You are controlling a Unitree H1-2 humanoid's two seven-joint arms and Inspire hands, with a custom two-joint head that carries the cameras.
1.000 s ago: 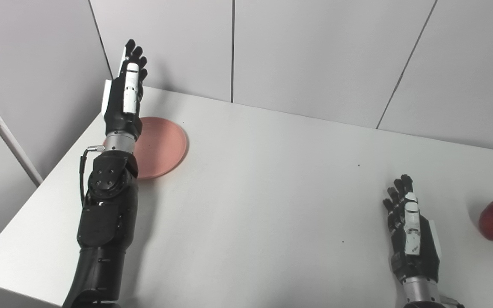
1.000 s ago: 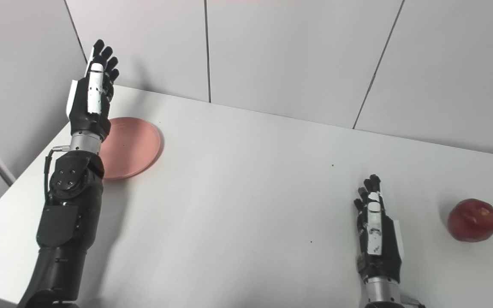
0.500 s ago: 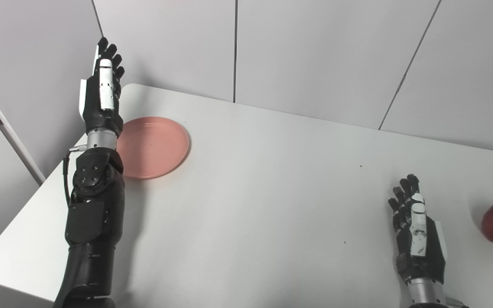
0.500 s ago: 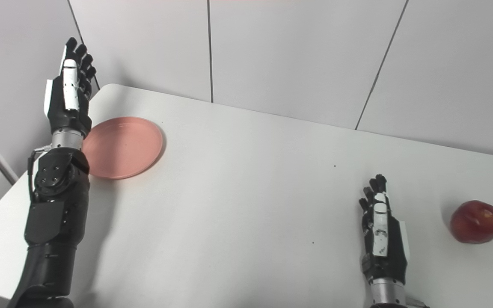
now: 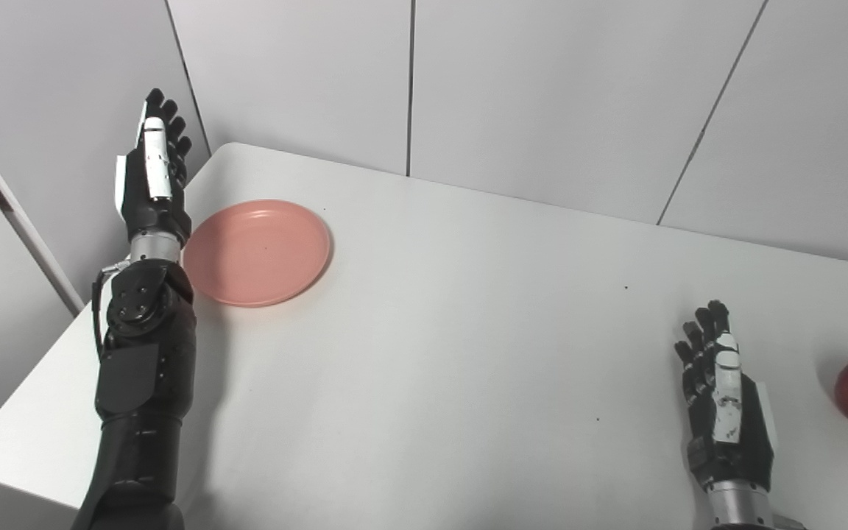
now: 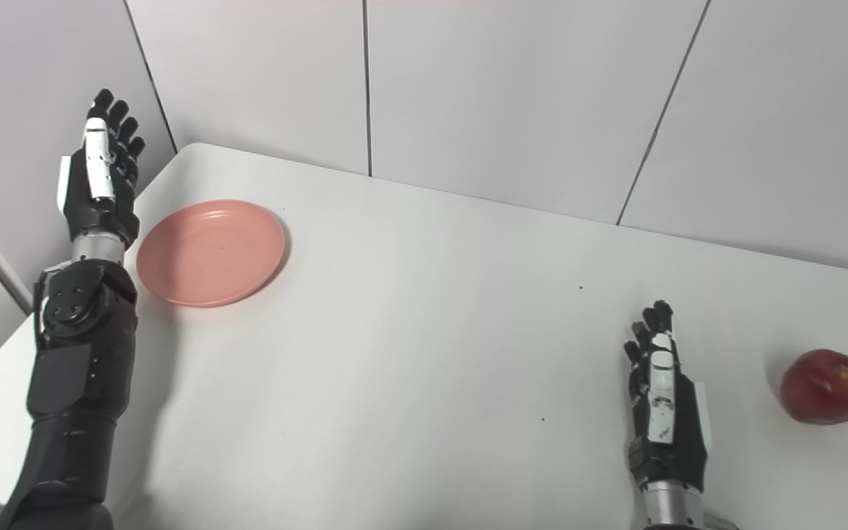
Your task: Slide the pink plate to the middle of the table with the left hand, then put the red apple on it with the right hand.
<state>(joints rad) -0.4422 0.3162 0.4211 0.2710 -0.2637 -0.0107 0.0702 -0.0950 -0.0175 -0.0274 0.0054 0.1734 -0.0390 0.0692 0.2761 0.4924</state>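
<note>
The pink plate (image 5: 258,250) lies flat near the table's far left corner. My left hand (image 5: 152,173) is raised above the table's left edge, just left of the plate, open with fingers straight up, holding nothing. The red apple (image 6: 825,386) sits at the right side of the table. My right hand (image 6: 663,405) is low over the table near the front right, left of the apple and apart from it, open and empty.
The white table (image 5: 468,331) has a rounded far left corner and a left edge right under my left forearm. Grey wall panels (image 5: 542,96) stand close behind the table and on the left.
My left hand and arm have moved left, off the plate, which now shows whole. The view has shifted slightly. The right hand, plate and apple have stayed put.
</note>
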